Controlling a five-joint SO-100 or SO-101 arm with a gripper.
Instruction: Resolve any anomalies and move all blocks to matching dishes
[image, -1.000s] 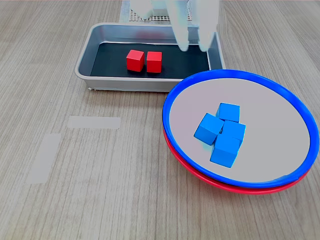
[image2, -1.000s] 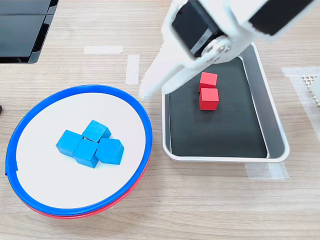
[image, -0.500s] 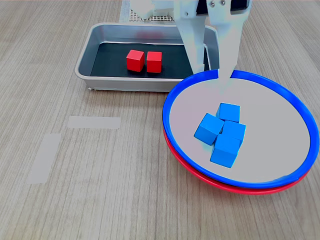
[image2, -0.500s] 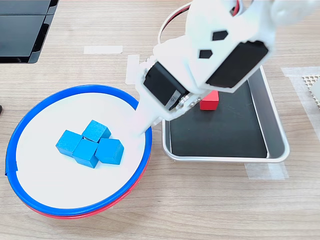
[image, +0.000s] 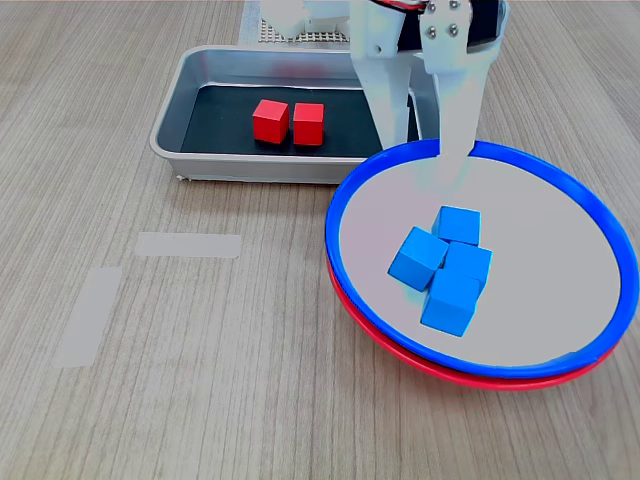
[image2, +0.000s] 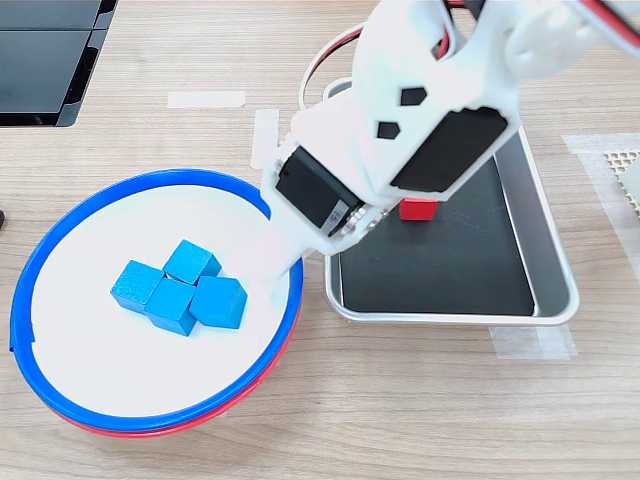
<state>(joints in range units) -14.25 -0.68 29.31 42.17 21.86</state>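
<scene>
- Fingers of our gripper (image: 425, 155) are standing apart with nothing between them, straddling the far rim of the blue-rimmed dish (image: 590, 205) in the first exterior view: one finger outside it by the tray, one over the pale inside.
- We are seeing four blue blocks (image: 445, 265) clustered in that dish, near the fingertips but apart from them.
- We are finding the red-rimmed dish (image: 400, 355) stacked directly under the blue one, only a crescent of its rim showing. We judge this stacking to be the anomaly to clear.
- Two red blocks (image: 288, 122) are sitting side by side in the silver tray (image: 175, 115), so they have no free dish yet.
- We are worrying that lifting the top dish by one edge could tilt it and send the blue blocks sliding out.
- We are also wary that the thin rim could slip from the grip, or that the lower dish could drag along.
- In the second exterior view the arm (image2: 400, 150) is covering the fingertips and most of the red blocks, so we cannot tell whether a finger is touching the rim.
</scene>
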